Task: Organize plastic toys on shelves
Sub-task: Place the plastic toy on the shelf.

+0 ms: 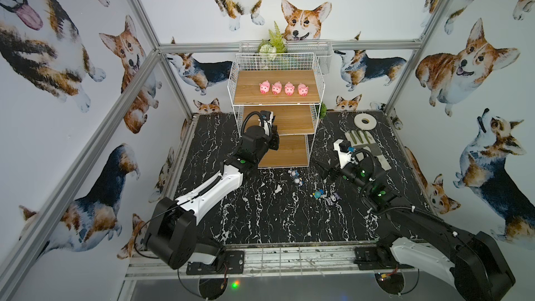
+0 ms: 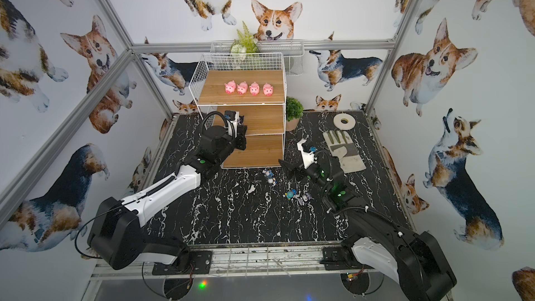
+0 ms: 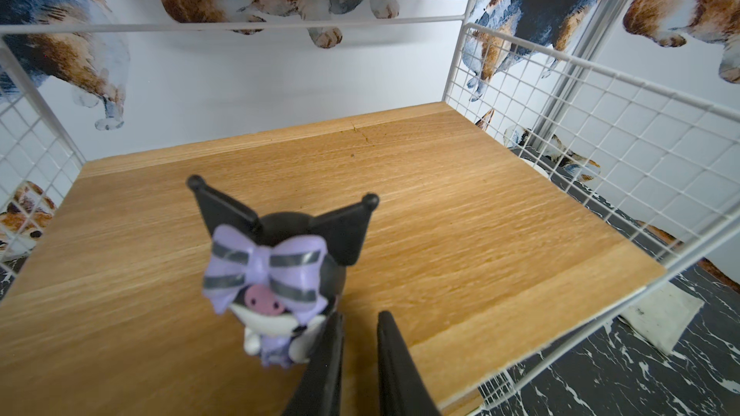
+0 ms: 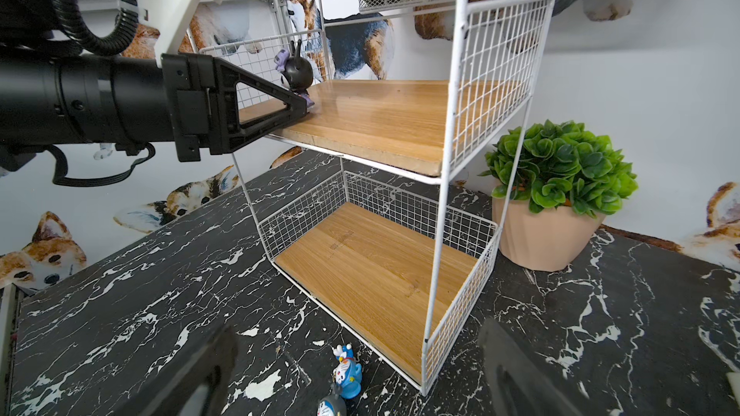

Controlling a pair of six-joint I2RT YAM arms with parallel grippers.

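Roughly half done, by the look of it. Already lined up in a row on the top light-brown wood-grain board (image 1: 252,82) of the tall white wire-mesh rack (image 1: 301,60), upper centre in both top views: four pink plastic pigs (image 1: 289,89). Standing upright on the middle board (image 3: 440,214), lower centre of the left wrist view and near the board's front edge: one black pointy-eared plastic figure with a purple striped bow (image 3: 276,270). Right beside it, the left gripper (image 3: 360,316), black fingers parted by a narrow slit with nothing between them; touching the figure's base or merely next to it, hard to say. Bottom board (image 4: 380,266) bare. Lying on the black white-veined marble tabletop (image 1: 260,212), centre of a top view, in front of the rack: three tiny blue-grey figures (image 1: 293,173) and a second black-and-purple figure (image 1: 332,198), posture too small to tell. Near the blue ones, the right gripper (image 4: 356,330), spread wide and empty. Left to do, then: four toys to lift onto the boards, probably the purple one beside its twin and the blue ones on the bottom board.
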